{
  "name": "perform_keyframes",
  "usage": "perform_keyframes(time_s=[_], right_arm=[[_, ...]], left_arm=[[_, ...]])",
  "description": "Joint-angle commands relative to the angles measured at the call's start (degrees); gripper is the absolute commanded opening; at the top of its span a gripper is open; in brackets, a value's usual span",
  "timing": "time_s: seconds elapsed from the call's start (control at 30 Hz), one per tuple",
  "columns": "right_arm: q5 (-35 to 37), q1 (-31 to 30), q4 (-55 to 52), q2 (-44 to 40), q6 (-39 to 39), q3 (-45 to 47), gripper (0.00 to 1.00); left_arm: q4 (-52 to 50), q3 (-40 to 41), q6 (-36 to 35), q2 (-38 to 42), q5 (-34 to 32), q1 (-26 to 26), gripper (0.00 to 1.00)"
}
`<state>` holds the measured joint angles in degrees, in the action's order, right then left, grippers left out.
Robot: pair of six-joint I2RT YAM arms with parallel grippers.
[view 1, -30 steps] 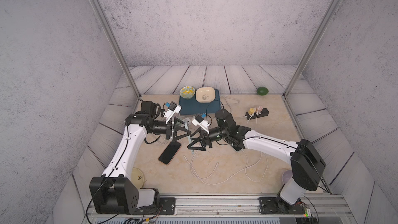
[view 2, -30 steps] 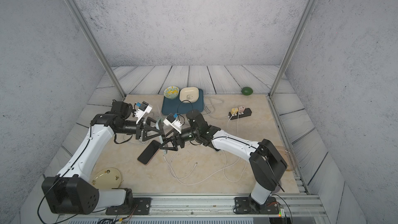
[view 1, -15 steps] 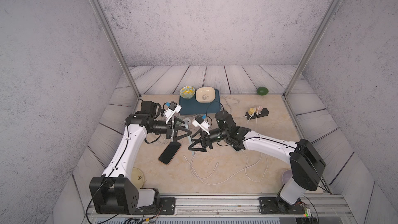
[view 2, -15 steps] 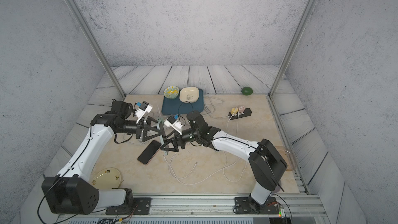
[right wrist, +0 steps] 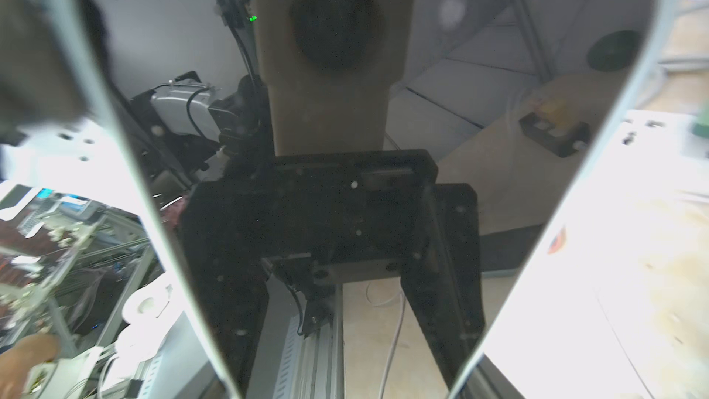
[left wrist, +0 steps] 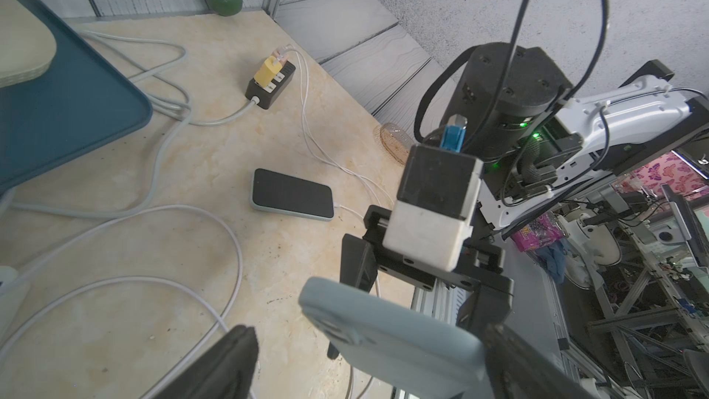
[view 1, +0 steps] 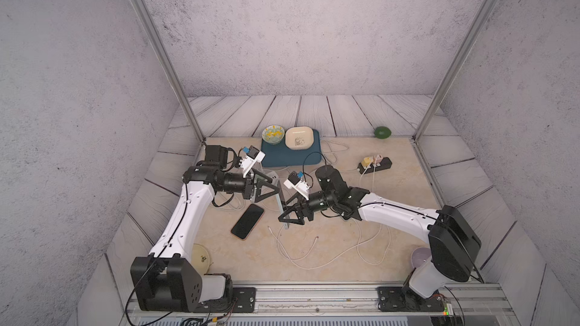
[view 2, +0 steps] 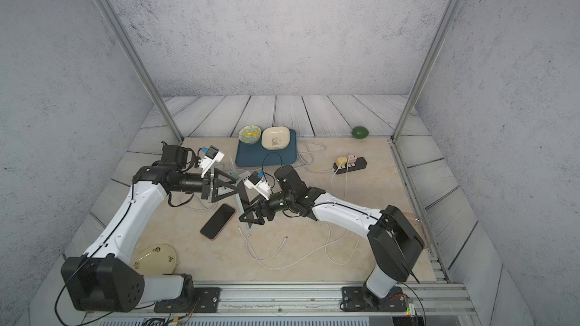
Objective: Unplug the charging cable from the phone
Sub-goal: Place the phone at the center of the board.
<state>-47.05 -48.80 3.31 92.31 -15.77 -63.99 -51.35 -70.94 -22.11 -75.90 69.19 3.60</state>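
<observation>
The light-blue phone (view 1: 280, 204) is nearly upright in the air, a little left of the middle of the beige stone-look counter (view 1: 244, 261). Its lower end is well above the surface. The right gripper (view 1: 286, 216) holds it, with the jaws closed on the two side edges of the phone, so they stand rather wide. The left gripper (view 1: 275, 184) is at the upper end of the phone with its jaws wide apart, and it grips nothing. In the left wrist view its black fingers (left wrist: 230, 358) stand one on each side of the phone's top edge. One is well apart from it and the other is close to a corner; contact there I cannot judge.

The phone has a matte light-blue back with rounded corners and a round camera bump (left wrist: 337, 335) near one corner. The plug end of a thin white charging cable (view 1: 270, 229) lies free on the counter well below the phone's lower end, apart from it.

In both top views the phone shows only edge-on, as a thin strip. The right wrist view shows its other face, a glossy dark screen (right wrist: 479, 117) that mirrors the gripper. Only the left wrist view shows a second phone in a pale blue case (left wrist: 292, 198). It lies flat with a white cable in its end, on the way to the black power strip (left wrist: 270, 84) near the far right corner. A black phone (view 1: 247, 221) lies flat nearer the left edge.
</observation>
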Motion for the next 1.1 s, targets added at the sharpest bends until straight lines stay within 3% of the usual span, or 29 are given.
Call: perform_keyframes(time_s=[0.0,0.27,0.5,1.07], right_arm=[[3.55,0.19,-2.82,-2.74,1.75,0.59,0.28],[14.15,0.19,-16.13,-2.07,2.82,-2.26,0.24],[22.17,0.05,-32.87,3.77,3.36,-10.29,0.23],[42.07,-0.57,-54.10,15.05,-1.72,-21.52,0.23]], left_arm=[[1.00,0.36,1.25,0.67,-1.76,-0.36,0.98],[1.55,0.51,1.85,0.66,-2.44,-0.34,0.98],[1.77,0.79,1.99,0.66,-2.61,-0.35,0.98],[1.82,1.14,1.81,0.40,-2.61,-0.42,0.98]])
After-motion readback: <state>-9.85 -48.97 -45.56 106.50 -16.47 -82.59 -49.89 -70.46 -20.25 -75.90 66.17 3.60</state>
